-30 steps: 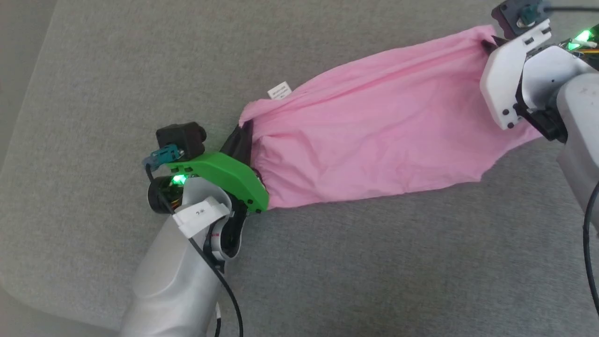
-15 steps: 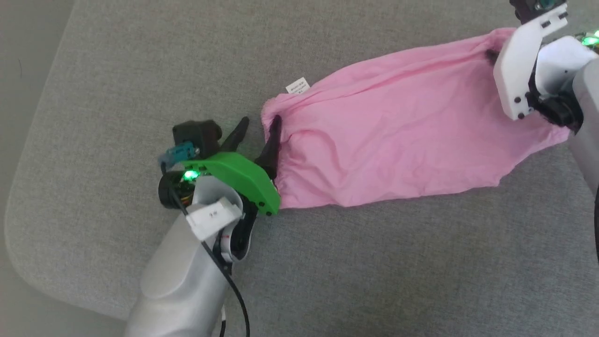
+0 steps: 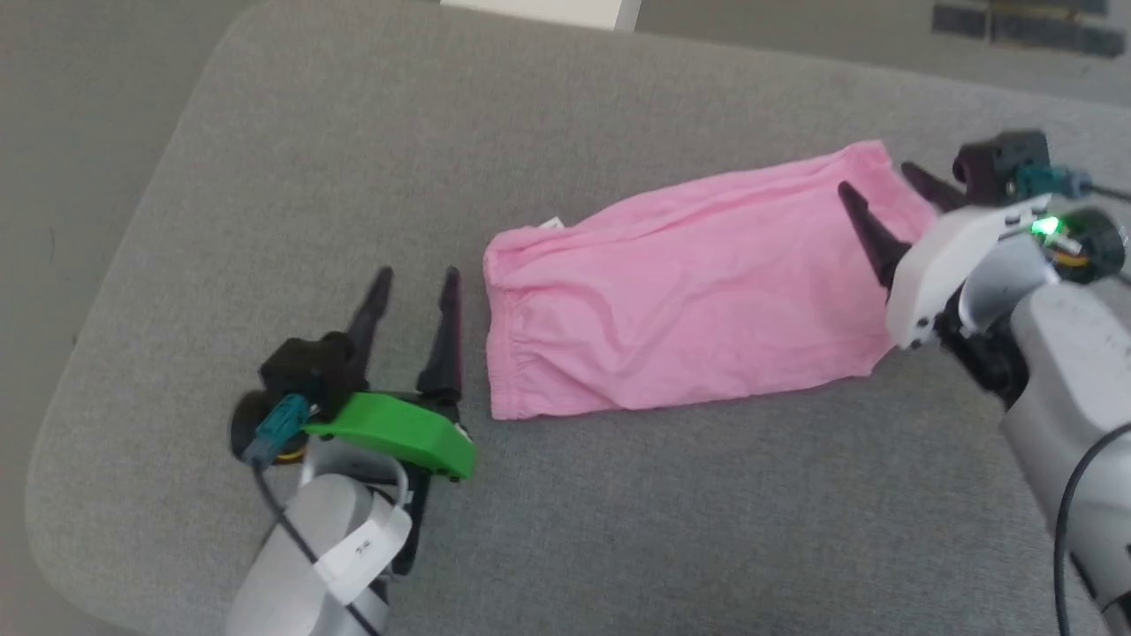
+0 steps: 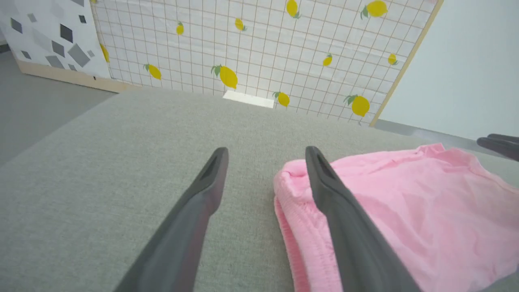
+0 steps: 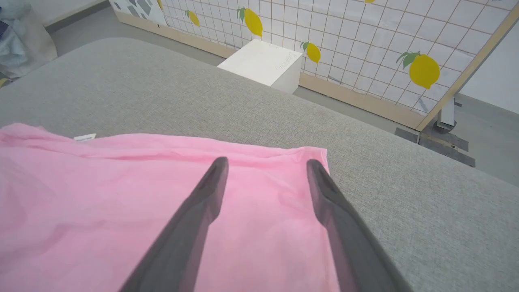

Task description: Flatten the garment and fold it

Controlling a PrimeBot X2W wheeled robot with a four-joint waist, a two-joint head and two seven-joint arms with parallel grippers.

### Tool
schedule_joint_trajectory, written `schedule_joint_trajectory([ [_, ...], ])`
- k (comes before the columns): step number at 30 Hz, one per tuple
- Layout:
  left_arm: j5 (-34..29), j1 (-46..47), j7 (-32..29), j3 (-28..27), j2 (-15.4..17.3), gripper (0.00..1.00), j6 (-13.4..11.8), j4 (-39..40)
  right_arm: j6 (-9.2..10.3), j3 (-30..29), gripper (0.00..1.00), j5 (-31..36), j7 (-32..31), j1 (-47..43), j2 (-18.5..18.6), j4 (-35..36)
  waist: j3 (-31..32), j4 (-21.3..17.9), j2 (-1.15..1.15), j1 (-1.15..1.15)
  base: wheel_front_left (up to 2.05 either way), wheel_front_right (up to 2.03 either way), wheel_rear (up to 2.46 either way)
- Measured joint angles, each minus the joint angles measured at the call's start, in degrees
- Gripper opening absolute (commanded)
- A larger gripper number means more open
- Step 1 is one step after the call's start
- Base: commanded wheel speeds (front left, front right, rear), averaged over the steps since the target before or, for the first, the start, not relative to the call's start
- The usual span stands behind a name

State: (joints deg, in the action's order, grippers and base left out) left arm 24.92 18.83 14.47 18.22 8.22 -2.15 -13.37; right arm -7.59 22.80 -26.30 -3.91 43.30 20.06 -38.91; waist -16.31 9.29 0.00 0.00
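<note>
Though the garment (image 3: 689, 291) is laid nearly flat (folding remains), the left gripper (image 3: 418, 276) and right gripper (image 3: 875, 178) are held spread-fingered, empty, at its ends.

The grey fabric cushion (image 3: 618, 530) with rounded corners carries the garment (image 3: 689, 291), lying flat, well apart from its left edge.
</note>
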Motion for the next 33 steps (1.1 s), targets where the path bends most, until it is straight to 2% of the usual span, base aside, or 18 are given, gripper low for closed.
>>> schedule_joint_trajectory([
  [6,-7.9,-3.8,0.3,-5.8,-1.1,1.00,3.8,6.5,0.00,-7.6,1.00,1.7,6.4,-4.9,-4.0,0.2,3.8,-1.2,0.00,0.00,0.00,0.00,0.00],
  [11,-11.3,-5.8,0.3,-8.6,-2.3,1.00,7.2,7.6,0.00,-14.7,1.00,3.7,6.0,-6.3,-7.8,-1.3,5.2,-2.4,0.00,0.00,0.00,0.00,0.00],
  [19,-14.1,-8.0,0.3,-12.9,-3.6,1.00,8.8,9.7,0.01,-31.3,1.00,10.9,-2.2,-3.8,-14.0,-7.6,4.4,-2.6,0.00,0.00,0.00,0.00,0.00],
  [24,-15.0,-8.3,0.3,-13.4,-4.5,1.00,9.2,10.1,0.01,-39.3,1.00,18.1,-9.3,0.4,-15.7,-12.1,3.2,-1.8,0.00,0.00,0.00,0.00,0.00],
  [33,-15.0,-8.2,0.3,-12.4,-5.0,1.00,9.2,10.1,0.01,-46.7,1.00,33.1,-24.1,5.6,-16.7,-14.6,0.7,-0.1,0.00,0.00,0.00,0.00,0.00],
])
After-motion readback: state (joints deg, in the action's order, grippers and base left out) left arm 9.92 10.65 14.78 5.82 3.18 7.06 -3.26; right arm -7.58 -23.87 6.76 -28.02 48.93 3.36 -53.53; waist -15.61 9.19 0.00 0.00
